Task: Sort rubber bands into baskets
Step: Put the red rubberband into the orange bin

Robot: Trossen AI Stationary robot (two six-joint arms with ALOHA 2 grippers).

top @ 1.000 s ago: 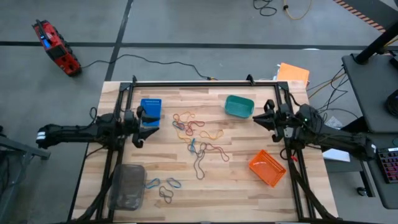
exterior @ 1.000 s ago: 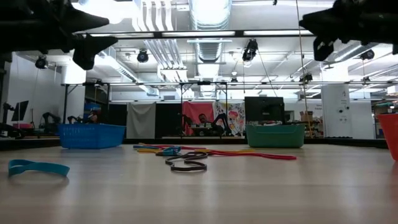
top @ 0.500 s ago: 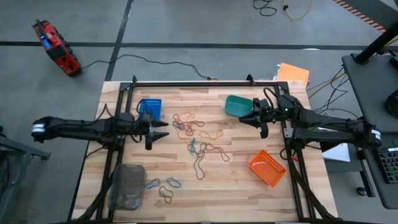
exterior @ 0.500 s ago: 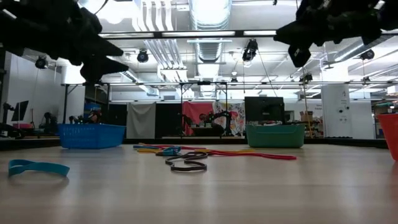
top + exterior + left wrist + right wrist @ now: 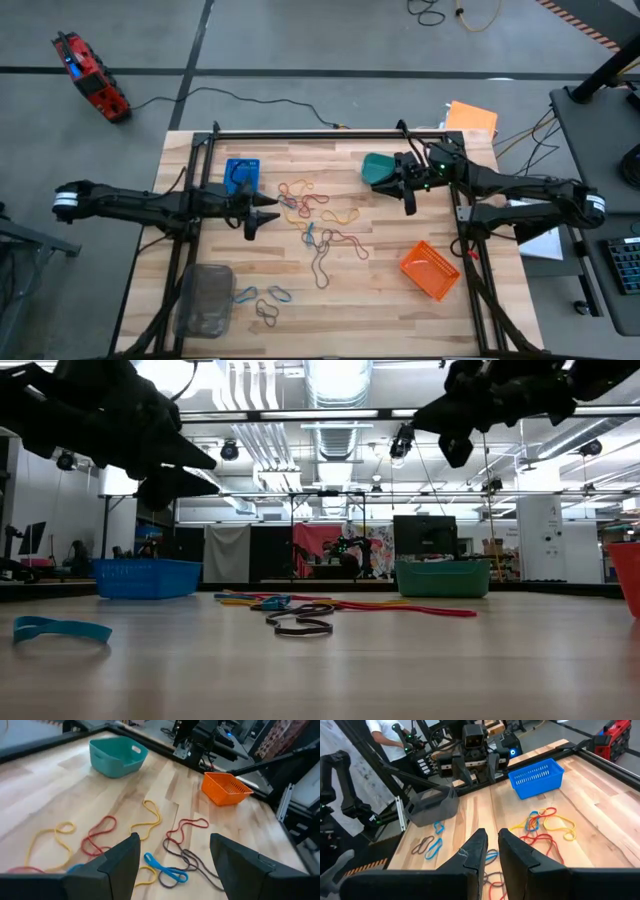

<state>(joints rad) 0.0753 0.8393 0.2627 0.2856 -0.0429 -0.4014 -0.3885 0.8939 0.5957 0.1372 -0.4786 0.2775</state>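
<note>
The left gripper (image 5: 172,862) holds its smooth dark jaws spread wide and empty, high over the plank table (image 5: 380,300), just beside the blue perforated basket (image 5: 241,174). The right gripper (image 5: 491,851) has its jaws nearly closed on nothing, above the rounded teal basket (image 5: 380,170). Between them lies a tangle of thin rubber bands (image 5: 315,215) in red, yellow and blue. The orange mesh basket (image 5: 430,268) and the translucent grey basket (image 5: 205,298) sit nearer the front edge.
</note>
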